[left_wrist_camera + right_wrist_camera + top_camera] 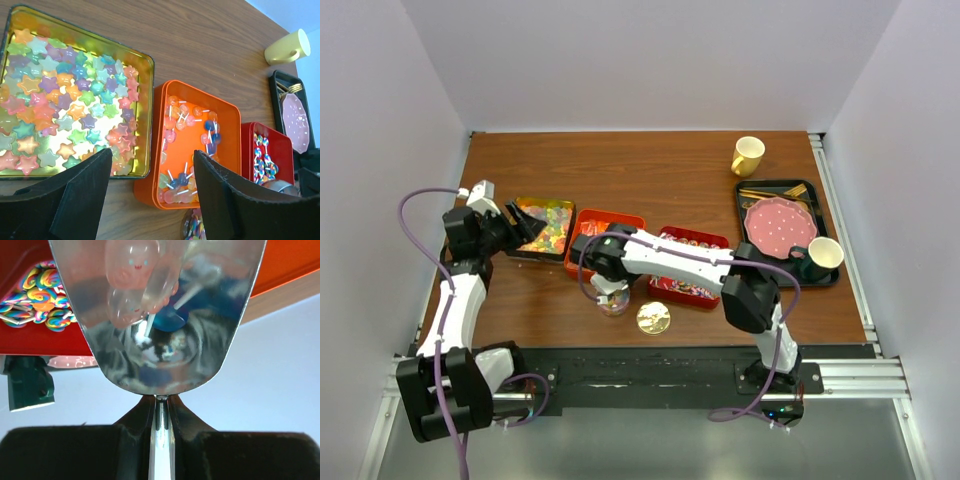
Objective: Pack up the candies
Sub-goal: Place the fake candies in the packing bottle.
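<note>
The bench (670, 170) carries a black tray (741, 210) by its right edge. On the tray sit a pink plate (780, 225) and a cup. Three candy trays run in a row from near the left edge toward the middle.

The gold tin (30, 21) is filled with star candies (65, 95). The orange tray (225, 150) holds clear-wrapped lollipops (190, 120). The red tray (280, 155) holds swirled lollipops (261, 160).

The left gripper (152, 155) hangs with its fingers spread wide and holds nothing. It is above the gold tin, and the star candies lie just beyond its left finger.

The right gripper (160, 415) is clamped on the handle of a metal scoop (165, 350). A few clear-wrapped pink and blue sweets (132, 280) lie in the bowl of the scoop, just ahead of the fingers.

In the top view that gripper sits by the orange tray's near side. A small jar (613, 303) is partly hidden beneath it, and a gold lid (653, 318) lies just to the jar's right, near the bench's front edge.
</note>
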